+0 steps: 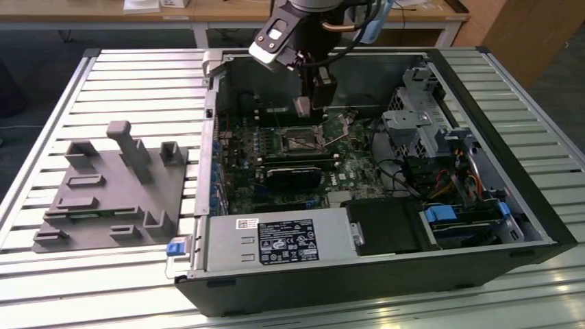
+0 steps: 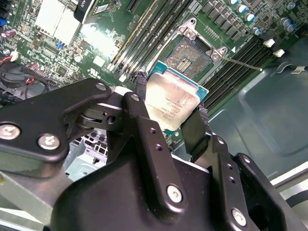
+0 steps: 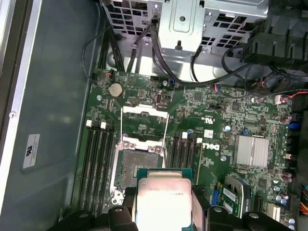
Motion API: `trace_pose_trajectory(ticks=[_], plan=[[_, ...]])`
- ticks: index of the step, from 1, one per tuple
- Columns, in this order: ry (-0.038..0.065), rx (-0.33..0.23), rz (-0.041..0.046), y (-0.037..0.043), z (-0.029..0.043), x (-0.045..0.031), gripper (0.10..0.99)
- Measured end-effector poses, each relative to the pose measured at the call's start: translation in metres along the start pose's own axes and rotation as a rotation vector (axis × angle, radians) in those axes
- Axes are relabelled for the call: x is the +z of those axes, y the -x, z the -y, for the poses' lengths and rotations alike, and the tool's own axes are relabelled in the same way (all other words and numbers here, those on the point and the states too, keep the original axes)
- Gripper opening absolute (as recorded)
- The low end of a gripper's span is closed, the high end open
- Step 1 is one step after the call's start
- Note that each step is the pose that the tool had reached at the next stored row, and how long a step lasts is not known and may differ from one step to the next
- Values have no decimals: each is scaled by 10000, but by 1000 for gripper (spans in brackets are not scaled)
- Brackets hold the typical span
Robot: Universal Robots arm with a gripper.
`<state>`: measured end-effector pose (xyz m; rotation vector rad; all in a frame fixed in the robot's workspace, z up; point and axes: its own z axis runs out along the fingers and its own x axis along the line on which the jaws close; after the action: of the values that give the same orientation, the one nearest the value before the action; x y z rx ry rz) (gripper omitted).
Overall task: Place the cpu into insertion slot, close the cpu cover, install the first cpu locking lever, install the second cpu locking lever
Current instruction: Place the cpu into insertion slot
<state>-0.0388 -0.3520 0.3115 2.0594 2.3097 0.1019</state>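
My gripper hangs inside the open computer case, shut on the cpu, a pale silver square chip on a green carrier. A black finger presses on each of two opposite edges. The cpu hovers above the board, off to one side of the insertion slot and not touching it. The insertion slot lies bare with its dark centre showing. Beyond the socket, the cpu cover, a silver frame with a square window, is swung open. Beside the socket a thin metal locking lever stands free.
Long black memory slots flank the socket on both sides. A black heatsink block, a power supply and a drive cage with cables crowd the case. A grey moulded fixture sits at the exterior view's left.
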Motion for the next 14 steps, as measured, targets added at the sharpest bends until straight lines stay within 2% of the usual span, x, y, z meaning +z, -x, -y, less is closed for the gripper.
trace_pose_trajectory(ticks=[5, 10, 14], plan=[[0, 21, 3, -19, 1, 39, 541], [4, 564, 49, -34, 5, 110, 541], [1, 616, 52, -74, 4, 161, 541]])
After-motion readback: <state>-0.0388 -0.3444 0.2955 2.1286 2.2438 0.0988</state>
